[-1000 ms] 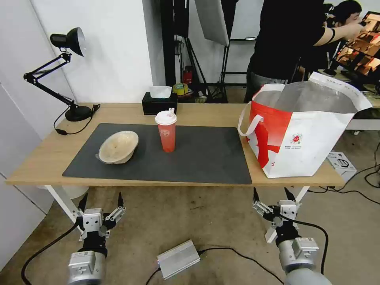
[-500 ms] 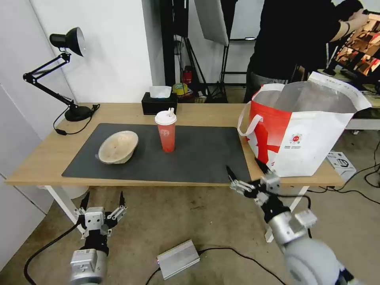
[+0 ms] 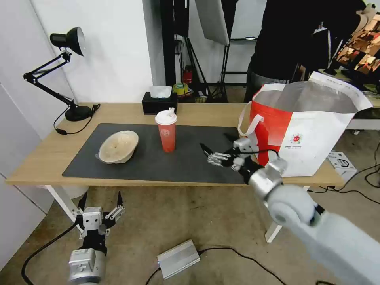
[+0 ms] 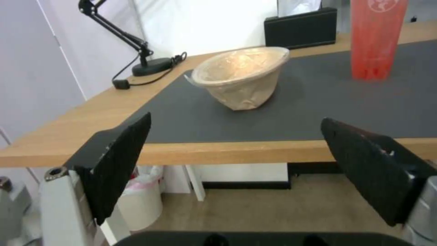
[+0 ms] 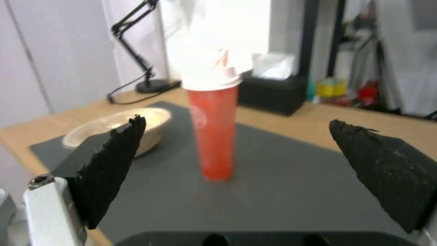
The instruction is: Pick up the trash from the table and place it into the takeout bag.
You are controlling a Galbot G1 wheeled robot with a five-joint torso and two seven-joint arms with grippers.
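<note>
A red drink cup with a white lid (image 3: pixel 166 132) stands upright on the large dark grey mat (image 3: pixel 190 158) of the long light-wood table (image 3: pixel 47 154), around the middle of the mat's depth. On the robot's left of it, well apart, a shallow tan bowl (image 3: pixel 118 147) rests tilted on the same mat, its opening turned partly away from the cup. The boxy white-and-red takeout bag with silver foil lining (image 3: pixel 304 130) stands open at the table's right end, one white loop handle hanging over the mat's edge.

The right gripper (image 3: pixel 219 150) hovers over the mat between the cup and the bag, its black fingers spread wide and empty, pointing toward the cup; in the right wrist view the cup (image 5: pixel 214 126) sits centred between the two fingertips. The left gripper (image 3: pixel 101 202) is held in front of the table's front edge, near a white leg, fingers also spread wide with nothing in them.

A black tissue box (image 3: pixel 159 103) sits behind the cup, and a black desk lamp (image 3: pixel 59 71) stands at the far left corner.
</note>
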